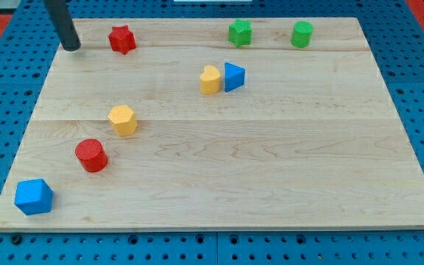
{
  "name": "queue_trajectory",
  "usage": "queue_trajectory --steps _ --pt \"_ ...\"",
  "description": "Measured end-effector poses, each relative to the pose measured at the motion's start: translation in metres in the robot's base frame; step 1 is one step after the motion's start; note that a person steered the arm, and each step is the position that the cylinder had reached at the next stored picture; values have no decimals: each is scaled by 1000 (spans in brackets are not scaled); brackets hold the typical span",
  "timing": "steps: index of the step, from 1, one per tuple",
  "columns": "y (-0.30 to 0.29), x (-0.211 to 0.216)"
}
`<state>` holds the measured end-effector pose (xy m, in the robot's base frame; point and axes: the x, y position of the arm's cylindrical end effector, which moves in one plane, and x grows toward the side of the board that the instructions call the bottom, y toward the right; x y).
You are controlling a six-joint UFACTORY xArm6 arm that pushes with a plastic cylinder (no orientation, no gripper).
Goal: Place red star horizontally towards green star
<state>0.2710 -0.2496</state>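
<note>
While the rod waits at the view's top left, nothing has been pushed yet.
No jaws on this rig: the tip (71, 48) touches nothing. Red star (122, 39) sits just right of it, green star (239, 32) well beyond. Best a level rightward push through the star's centre. No containers on the board (271, 169).

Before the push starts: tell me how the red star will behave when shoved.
The red star looks squat and flat-based, so it likely slides rather than tips. Its points may make it spin off my tip, which sits to its left.
</note>
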Motion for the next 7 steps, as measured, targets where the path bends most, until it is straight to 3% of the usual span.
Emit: queue_trajectory --steps 2,4,5,6,7 --pt "30 -2" --pt "53 -33" --pt "126 -28" --pt "99 -20" --pt "120 31"
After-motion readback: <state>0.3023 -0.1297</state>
